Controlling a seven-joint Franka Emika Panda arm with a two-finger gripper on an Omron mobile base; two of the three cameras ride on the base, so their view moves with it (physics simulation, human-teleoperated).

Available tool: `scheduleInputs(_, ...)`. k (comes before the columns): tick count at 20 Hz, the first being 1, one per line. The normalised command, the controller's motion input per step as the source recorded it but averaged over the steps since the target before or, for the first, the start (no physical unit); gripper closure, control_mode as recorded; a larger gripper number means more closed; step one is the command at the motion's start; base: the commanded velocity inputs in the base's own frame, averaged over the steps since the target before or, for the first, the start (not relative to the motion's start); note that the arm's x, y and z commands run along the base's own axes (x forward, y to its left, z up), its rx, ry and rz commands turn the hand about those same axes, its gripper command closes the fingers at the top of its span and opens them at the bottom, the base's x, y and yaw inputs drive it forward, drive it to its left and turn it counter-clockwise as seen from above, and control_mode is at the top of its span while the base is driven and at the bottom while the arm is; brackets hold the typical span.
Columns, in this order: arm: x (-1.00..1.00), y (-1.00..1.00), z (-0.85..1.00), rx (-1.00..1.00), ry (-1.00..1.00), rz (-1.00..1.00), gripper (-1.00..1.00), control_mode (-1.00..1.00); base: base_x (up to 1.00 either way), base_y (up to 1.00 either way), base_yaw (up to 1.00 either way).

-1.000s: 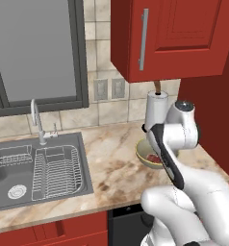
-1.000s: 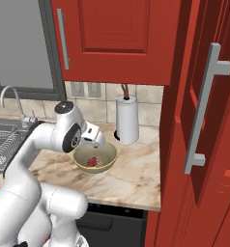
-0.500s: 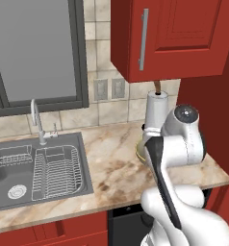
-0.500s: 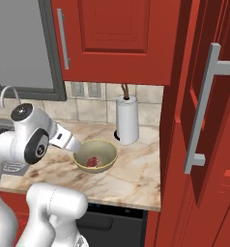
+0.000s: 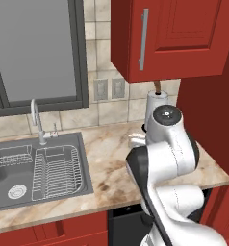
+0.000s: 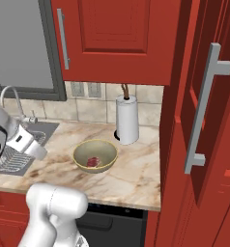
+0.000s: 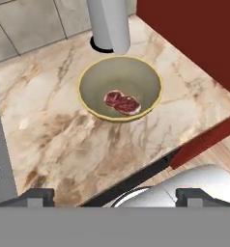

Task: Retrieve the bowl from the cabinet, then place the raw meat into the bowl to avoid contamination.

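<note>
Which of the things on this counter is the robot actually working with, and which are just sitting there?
Part of the job:
- bowl
- raw meat, lying in the bowl
- tall red cabinet

Just sitting there:
- paper-towel roll
- sink with its dish rack
- faucet
- wall cabinet

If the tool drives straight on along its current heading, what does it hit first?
Probably the bowl with the raw meat in it; it sits near the middle of the hand view, ahead of the open tool. Depth is unclear.
</note>
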Motion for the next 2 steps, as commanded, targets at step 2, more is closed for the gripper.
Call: scheduleInputs(2,-0.04,0.74,-0.25,-0.04,0.08,-0.05,-1.00,-1.00,0.00,0.00,0.00)
